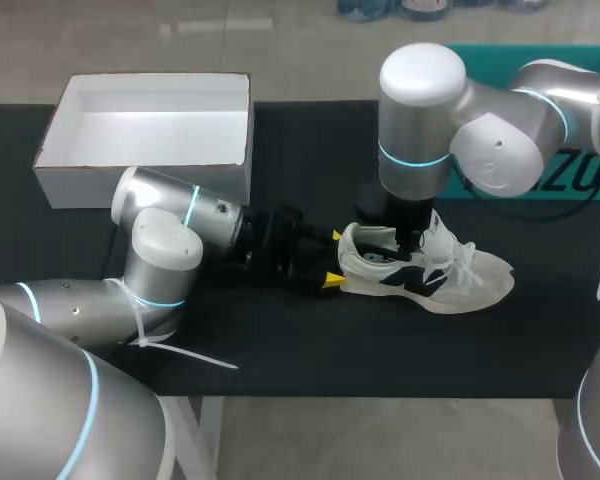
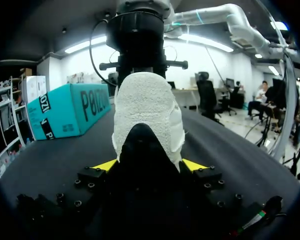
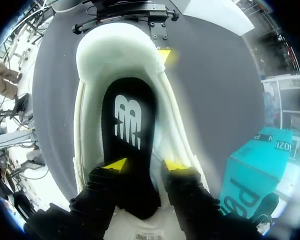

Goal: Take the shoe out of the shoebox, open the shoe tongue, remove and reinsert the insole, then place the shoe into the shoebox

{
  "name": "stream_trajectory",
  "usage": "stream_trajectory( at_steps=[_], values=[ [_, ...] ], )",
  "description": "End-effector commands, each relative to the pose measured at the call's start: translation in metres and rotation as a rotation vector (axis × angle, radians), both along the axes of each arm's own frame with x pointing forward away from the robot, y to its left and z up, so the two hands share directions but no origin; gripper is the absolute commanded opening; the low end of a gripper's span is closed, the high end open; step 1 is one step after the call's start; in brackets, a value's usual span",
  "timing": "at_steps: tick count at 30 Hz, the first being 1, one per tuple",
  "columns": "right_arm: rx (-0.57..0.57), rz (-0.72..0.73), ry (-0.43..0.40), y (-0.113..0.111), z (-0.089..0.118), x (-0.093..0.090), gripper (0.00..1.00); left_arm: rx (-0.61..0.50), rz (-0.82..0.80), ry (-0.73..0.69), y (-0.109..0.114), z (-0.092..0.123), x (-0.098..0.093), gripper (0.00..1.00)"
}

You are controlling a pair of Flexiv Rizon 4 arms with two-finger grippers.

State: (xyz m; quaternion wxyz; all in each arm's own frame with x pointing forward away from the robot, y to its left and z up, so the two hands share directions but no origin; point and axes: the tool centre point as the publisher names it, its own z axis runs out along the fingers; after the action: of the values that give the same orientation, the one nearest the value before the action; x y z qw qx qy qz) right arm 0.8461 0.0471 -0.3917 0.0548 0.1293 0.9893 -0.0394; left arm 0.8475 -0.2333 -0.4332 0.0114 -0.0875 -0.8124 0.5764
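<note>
A black-topped table (image 1: 310,340) seen from above, with two silver robot arms reaching in from either side. A cream knit running shoe with dark navy side panels and white laces (image 1: 450,275) stands upright on the tabletop, right of the middle, with its toe pointing to the right. It is outside the open white cardboard shoebox (image 1: 140,185), which sits well apart at the far left of the table.

The left gripper (image 1: 334,259) lies low along the table and meets the shoe at its heel. In the left wrist view the rounded cream heel (image 2: 145,110) sits between the two yellow tips of this gripper (image 2: 151,164), which press on it from both sides, so the claw is clamped on the shoe.

The right gripper (image 1: 410,240) comes straight down into the shoe's opening. From its own wrist camera, the right gripper (image 3: 146,165) stands with its fingers apart (not clamped on anything). A flat black insole with a white logo (image 3: 127,120) lies inside the shoe (image 3: 90,55), and its near end runs up between those fingers. One yellow tip rests over the insole's edge; the other sits beside the shoe's cream inner wall.

A teal cardboard box (image 2: 65,112) stands on the table beyond the shoe.
</note>
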Motion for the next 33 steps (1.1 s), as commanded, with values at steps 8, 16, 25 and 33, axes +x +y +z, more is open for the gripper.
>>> stream_trajectory(
  at_steps=[8,16,25,33],
  values=[
    [-0.002,0.000,0.012,0.004,-0.025,0.002,0.47,0.002,-0.002,0.000,-0.002,-0.003,-0.001,0.00],
    [0.014,0.036,0.093,0.023,-0.080,0.000,0.47,0.002,-0.002,0.000,-0.002,-0.003,-0.001,0.00],
    [0.035,0.043,0.141,0.021,-0.088,-0.020,0.00,0.002,-0.002,0.000,-0.002,-0.003,-0.001,0.00],
    [0.033,0.032,0.120,0.012,-0.070,-0.022,0.00,0.002,-0.002,0.000,-0.002,-0.003,-0.001,0.00]
  ],
)
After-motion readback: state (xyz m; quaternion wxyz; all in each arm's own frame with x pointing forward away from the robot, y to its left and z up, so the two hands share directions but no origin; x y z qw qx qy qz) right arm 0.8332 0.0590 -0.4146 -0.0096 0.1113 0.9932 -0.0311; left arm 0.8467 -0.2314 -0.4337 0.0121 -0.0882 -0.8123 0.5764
